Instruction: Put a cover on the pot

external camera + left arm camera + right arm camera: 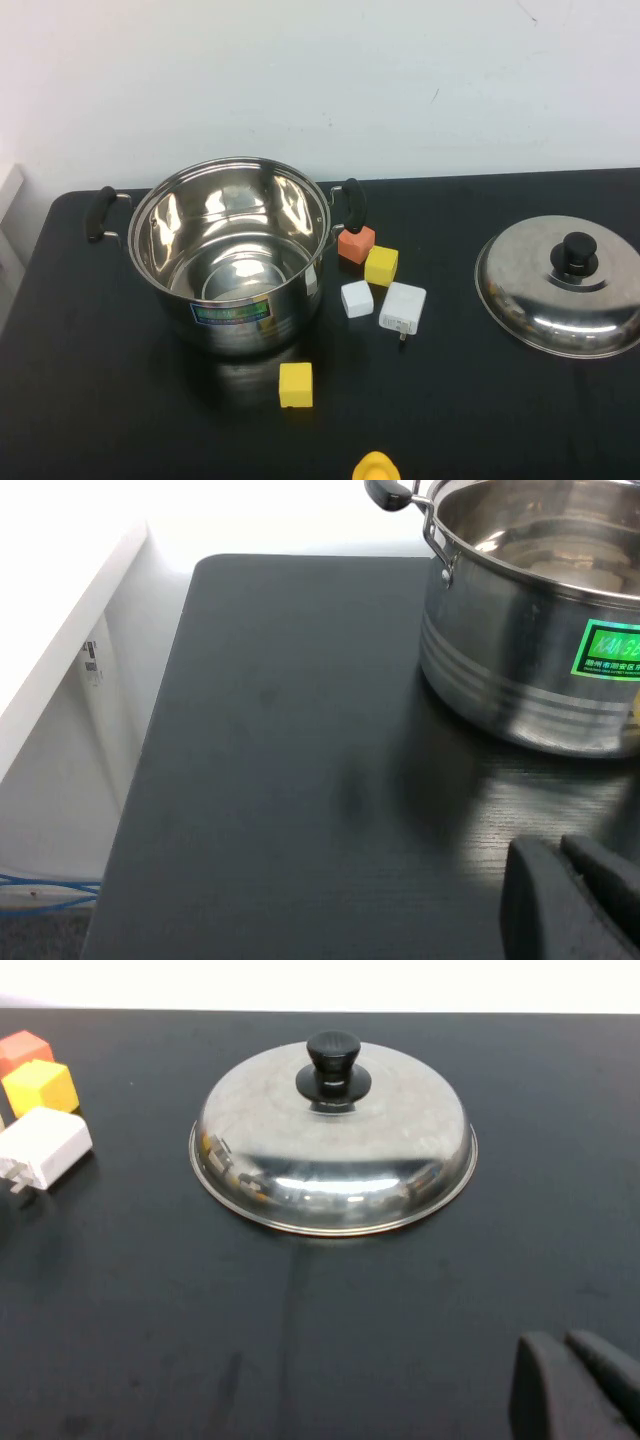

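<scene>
The steel pot, with black side handles and a blue-green label, stands open and empty on the left half of the black table; it also shows in the left wrist view. The domed steel lid with a black knob lies flat on the table at the right, apart from the pot; it also shows in the right wrist view. My left gripper is shut and empty, low over the table near the pot's left front. My right gripper is shut and empty, on the near side of the lid. Neither gripper shows in the high view.
Between pot and lid lie an orange cube, a yellow cube, a white cube and a white charger plug. Another yellow cube sits in front of the pot, and a yellow object lies at the front edge. The table's left edge drops off.
</scene>
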You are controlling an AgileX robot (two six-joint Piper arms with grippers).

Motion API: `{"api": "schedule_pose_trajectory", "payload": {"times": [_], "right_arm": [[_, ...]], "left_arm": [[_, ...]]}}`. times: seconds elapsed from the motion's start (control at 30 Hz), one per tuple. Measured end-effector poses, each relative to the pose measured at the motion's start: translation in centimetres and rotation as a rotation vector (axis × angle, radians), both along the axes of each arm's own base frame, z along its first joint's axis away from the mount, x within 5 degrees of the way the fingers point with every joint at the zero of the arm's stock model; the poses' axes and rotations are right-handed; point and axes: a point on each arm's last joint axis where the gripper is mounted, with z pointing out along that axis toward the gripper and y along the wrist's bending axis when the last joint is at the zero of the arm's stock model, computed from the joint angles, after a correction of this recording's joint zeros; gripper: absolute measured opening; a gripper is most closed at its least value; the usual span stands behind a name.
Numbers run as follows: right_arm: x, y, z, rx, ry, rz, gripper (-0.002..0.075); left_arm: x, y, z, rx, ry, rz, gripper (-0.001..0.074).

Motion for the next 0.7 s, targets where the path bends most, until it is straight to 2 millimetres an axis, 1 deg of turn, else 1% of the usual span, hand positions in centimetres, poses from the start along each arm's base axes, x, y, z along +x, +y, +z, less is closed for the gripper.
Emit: {"api": "schedule_pose_trajectory", "payload": {"times": [0.57,0.7], "right_arm": [[0.0,0.0,0.0,0.0,0.0,0.0,-0.0002],[0.0,-0.09,0.0,-0.022,-0.001,-0.002,-0.0002]], "left_arm": [[0.0,0.0,0.0,0.0,0.0,0.0,-0.0002],[0.0,0.0,0.0,0.0,0.0,0.0,-0.0002]]}}
